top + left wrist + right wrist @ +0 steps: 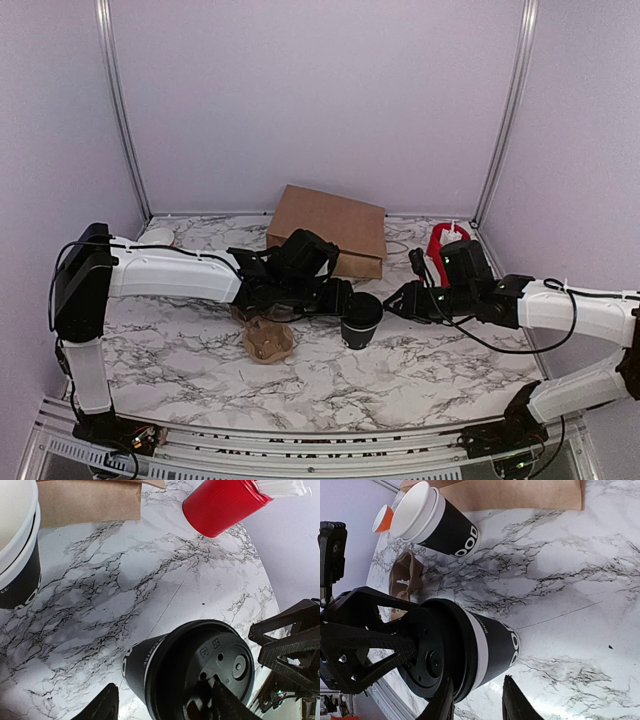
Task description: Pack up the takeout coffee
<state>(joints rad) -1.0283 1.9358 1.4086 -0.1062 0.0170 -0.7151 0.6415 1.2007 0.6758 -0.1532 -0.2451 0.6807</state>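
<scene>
- The takeout coffee (360, 322) stands upright on the marbled table (450, 370), about mid-table, right between the two arms. Its black lid (220, 665) is on.
- The left gripper (342, 298) comes in over the cup from the left with its pincer spread wide. In the left wrist view, one finger (227, 705) hangs over the lid. The other (102, 706) sits outside the cup wall, with a strip of bare table between them.
- From where I stand I can't say for sure whether that inner finger actually presses on the lid or only hovers just above it.
- The right gripper (392, 300) points at the cup from the right, its tips just beside the lid's edge. Its pincer is only narrowly parted and has nothing in it. In its own wrist view the two fingers (514, 700) are spaced along the cup's height rather than across it, so they grip nothing.
- A flat brown paper bag (330, 228) lies behind the cup, toward the back wall.
- A red cylinder (222, 502) stands off to the right, near the far corner and well apart from the coffee.
- A stack of lidless black cups (437, 525) with white rims stands to the coffee's left, near the bag's edge.
- A crumpled brown cardboard piece (268, 340) lies on the table just left of the coffee, in front of the left arm.
</scene>
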